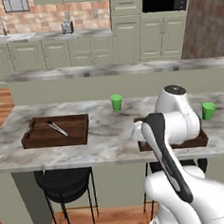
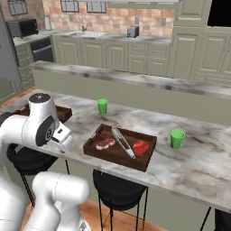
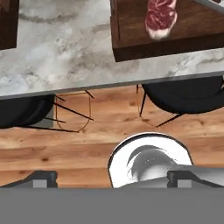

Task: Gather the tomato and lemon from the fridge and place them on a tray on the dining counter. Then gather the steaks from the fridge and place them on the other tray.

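1. nearest, the fingers [image 3: 112, 179] hang spread wide and pinch nothing, pulled back off the desk edge above the wooden floor [image 3: 65, 148] and the black stools [image 3: 192, 94].
2. just past the edge, on the marbled dining counter [image 2: 198, 167], sits the near tray [image 2: 119, 149] with two steaks: one marbled steak [image 2: 105, 144] at its left and one redder steak [image 2: 140, 147] at its right, with one pair of metal tongs [image 2: 122, 141] lying between them.
3. further along the desk is the second tray [image 1: 56, 131], which carries one pair of tongs [image 1: 57, 128] and, as far as the left base view shows, no tomato or lemon.
4. count: two trays, two steaks, two tongs, two green cups [image 2: 103, 106] [image 2: 177, 139], three stools in the right base view.
5. risks, as i judge them: the arm's elbow stands close to the steak tray, so a wide swing could knock the tray or the nearby cup. if the fruit step is not done, the task is left short; the fridge interior is not visible, so i cannot tell where the tomato and lemon are.
6. farthest back stand green wall cabinets [image 2: 113, 54] with a sink.
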